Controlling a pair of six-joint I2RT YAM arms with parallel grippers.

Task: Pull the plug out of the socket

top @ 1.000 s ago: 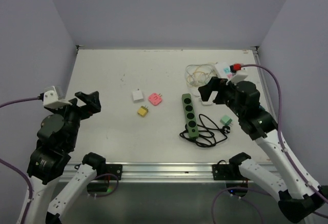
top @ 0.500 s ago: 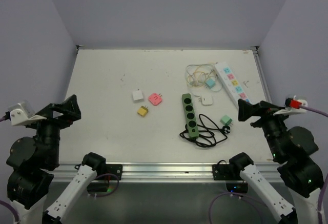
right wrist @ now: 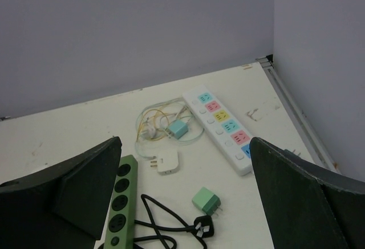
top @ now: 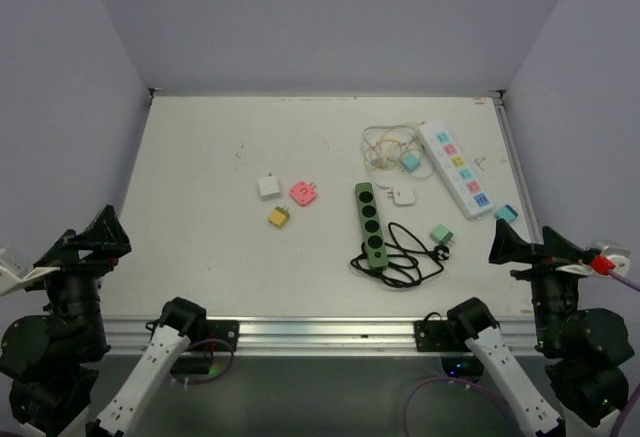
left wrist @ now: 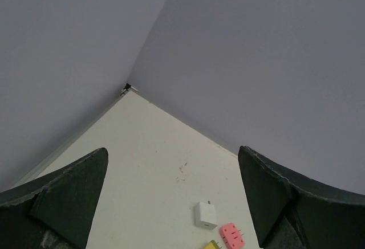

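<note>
**Both arms still moving near the near corners of the table (top: 200,147).** The left gripper (top: 92,238) and right gripper (top: 522,246) each have their fingers spread wide and hold nothing. Both are well apart from every object.

Nearest the right gripper, a teal plug (top: 507,214) lies loose on the table, just beside the near end of the white power strip (top: 457,169). As far as the views show, nothing is seated in the strip's coloured sockets.

Further left are a green adapter (top: 441,234) and the green power strip (top: 370,222), its 4 round sockets bare and its black cord (top: 400,257) coiled alongside. Beyond these lie a white adapter (top: 404,195) and a light-blue adapter (top: 410,161) in a tangle of thin cables (top: 385,142).

Judged state: the plug appears already out of its socket.

Risks:
- The teal plug rests near the right table edge — a careless sweep of the right arm could knock it off.
- Neither strip looks anchored, so any further pull would likely lift or drag the strip.
- The coiled cord could snag a finger.
</note>
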